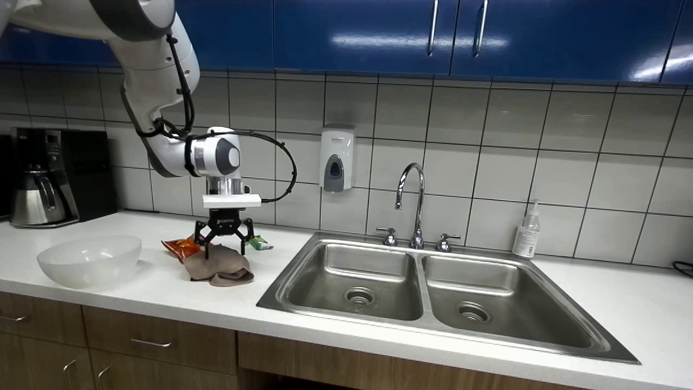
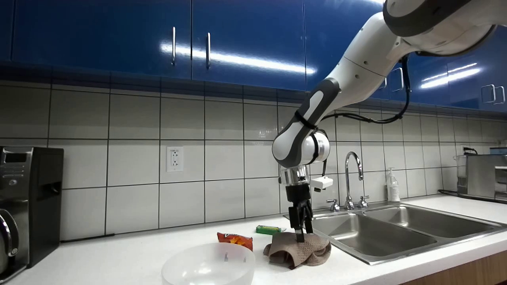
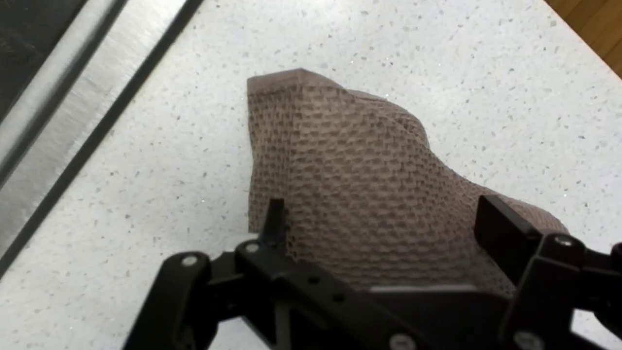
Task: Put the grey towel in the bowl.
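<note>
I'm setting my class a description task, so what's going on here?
A robot arm has its open gripper right at a crumpled brownish-grey towel on the counter; whether it touches the towel is hard to tell. A translucent bowl stands apart, and the towel is not yet inside.

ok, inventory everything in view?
towel: 1, grey-brown, counter
bowl: 1, translucent, counter
snack bag: 1, orange, counter
packet: 1, green, counter
sink: 1, steel, counter
faucet: 1, chrome, sink rim
dispenser: 1, white, wall
bottle: 1, clear, behind sink
coffee maker: 1, black, counter
appliance: 1, silver, counter
outlet: 1+, white, wall
tiles: many, white, wall
cabinets: several, blue, overhead
drawers: some, wood, below
counter: 1, white, under cabinets
arm: 1, white, above counter
gripper: 1, black, open, at towel
camera: 1, white, wrist
</note>
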Robot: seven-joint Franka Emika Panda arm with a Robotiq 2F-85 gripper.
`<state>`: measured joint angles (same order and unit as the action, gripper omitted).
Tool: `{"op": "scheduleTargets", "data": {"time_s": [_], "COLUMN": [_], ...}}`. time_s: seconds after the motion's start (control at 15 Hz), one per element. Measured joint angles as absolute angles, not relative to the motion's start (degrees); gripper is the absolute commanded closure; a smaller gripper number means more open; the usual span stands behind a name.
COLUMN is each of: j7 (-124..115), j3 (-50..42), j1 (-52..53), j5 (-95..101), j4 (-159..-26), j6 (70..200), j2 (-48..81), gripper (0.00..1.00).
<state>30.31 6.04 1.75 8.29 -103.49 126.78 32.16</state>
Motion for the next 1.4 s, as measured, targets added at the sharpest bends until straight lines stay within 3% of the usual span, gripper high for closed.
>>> {"op": "scheduleTargets", "data": {"time_s": [0.6,0.73,1.27,1.4], "j7": [31.0,31.2,32.8,33.1], "j3": [6.8,6.8,6.9,6.9], "j1": [1.7,1.7,1.2,0.8], "j5": [8.3,8.3,8.0,7.8], "j4": [-102.1,-101.9,-101.4,-101.4], "j6": [126.6,126.6,126.6,126.6], "j2": [35.3,35.4,35.4,35.4], "gripper": [0.0,0.26,0.89,1.0]}}
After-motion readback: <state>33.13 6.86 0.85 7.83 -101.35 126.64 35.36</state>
